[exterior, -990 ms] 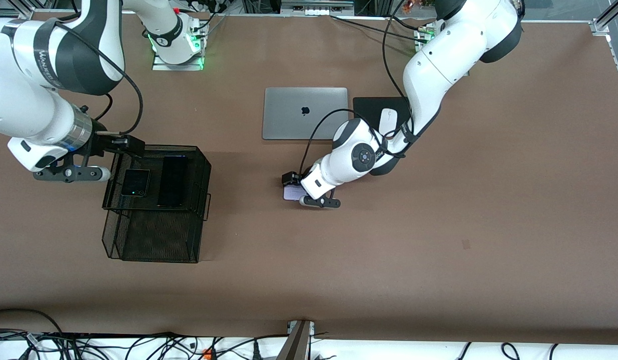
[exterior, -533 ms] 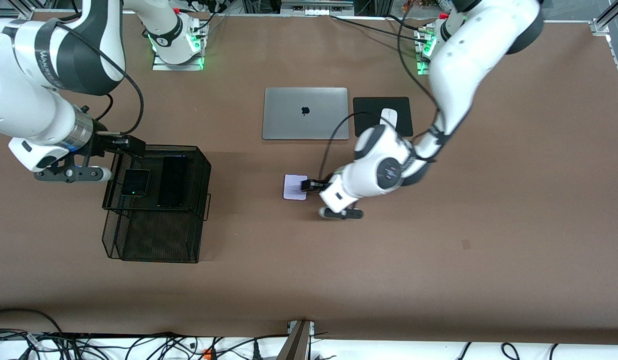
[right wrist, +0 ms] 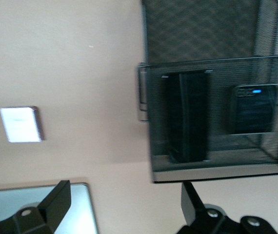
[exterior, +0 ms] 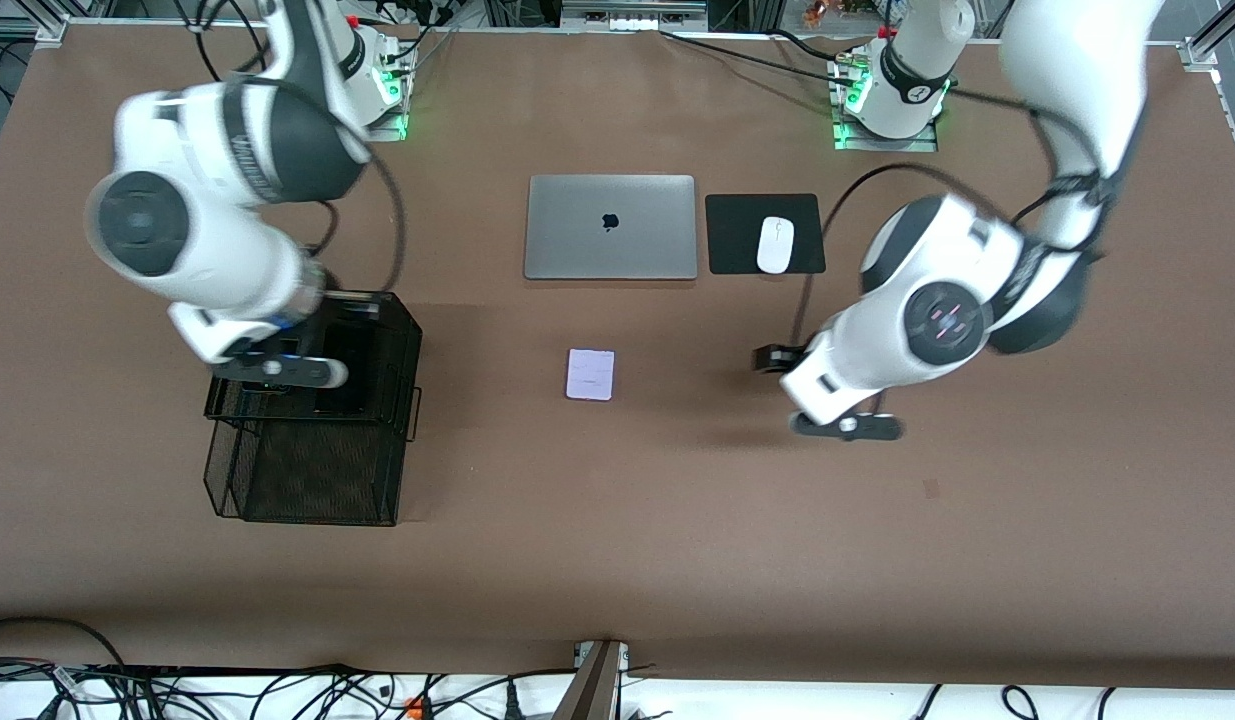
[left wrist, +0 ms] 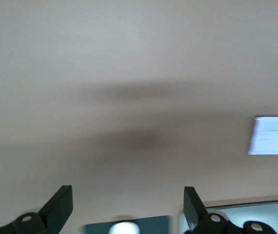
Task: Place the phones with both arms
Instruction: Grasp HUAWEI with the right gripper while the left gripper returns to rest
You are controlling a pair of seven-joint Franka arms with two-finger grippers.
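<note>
My left gripper [exterior: 845, 424] hangs with fingers [left wrist: 61, 207] spread and empty, well apart from the small pale lilac phone [exterior: 590, 374] lying flat on the brown worktop [exterior: 677, 520], while my right gripper [exterior: 282, 370], spread likewise, is over the black wire-mesh basket [exterior: 312, 470] holding both black phones [right wrist: 217, 114].

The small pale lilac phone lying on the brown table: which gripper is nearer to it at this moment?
Left. The left gripper hangs open over bare table beside the small pale lilac phone, toward the left arm's end. The right gripper hangs open over the black mesh tray, somewhat farther away.
</note>
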